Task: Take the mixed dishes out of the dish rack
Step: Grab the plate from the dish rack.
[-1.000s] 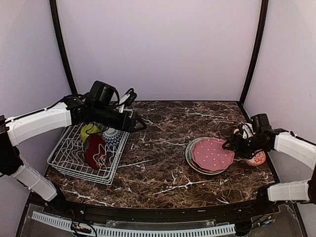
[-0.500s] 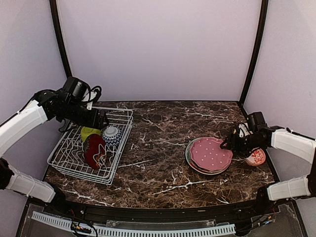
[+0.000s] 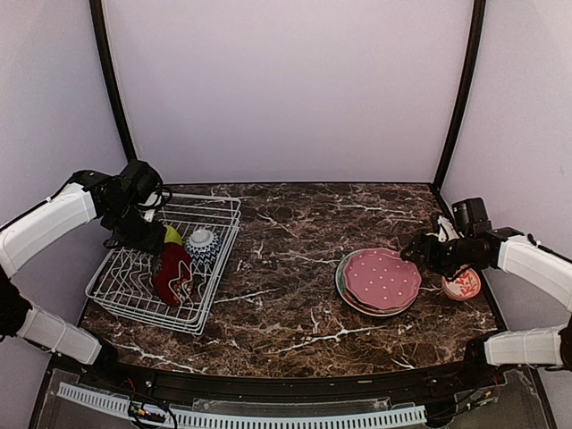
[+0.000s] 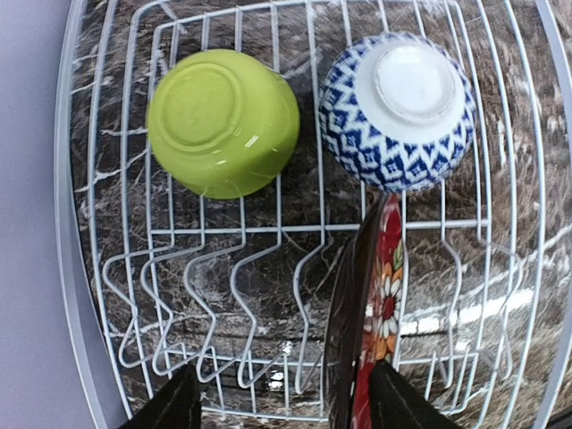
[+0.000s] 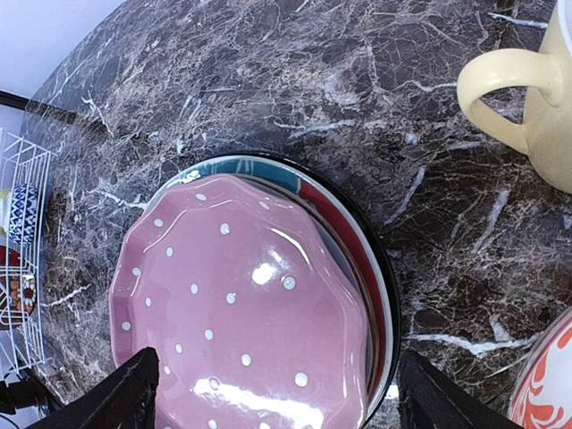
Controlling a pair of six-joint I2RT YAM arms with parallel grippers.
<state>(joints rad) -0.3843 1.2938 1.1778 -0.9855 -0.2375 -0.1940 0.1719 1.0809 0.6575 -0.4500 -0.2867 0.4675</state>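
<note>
The dish rack (image 3: 125,288) stands at the left of the marble table (image 3: 295,223). Within the last second the left gripper (image 4: 281,407) has drawn back from beyond the rack's right edge and now hangs over its far-left part. Its fingers are spread, with the upright dark red floral plate (image 4: 371,331) between them, close to one finger. The right gripper (image 5: 286,398), also spread, has barely moved and hovers over the unloaded plate stack (image 3: 380,279). In my judgement a fresh pick is being lined up, with the plate the likeliest target. Also left in the rack, upturned, are the lime-green bowl (image 4: 222,121) and the blue-white bowl (image 4: 398,112). The red-white bowl (image 5: 545,375) and pale yellow mug (image 5: 536,98) are already out. No brand, label or writing can be read.
</note>
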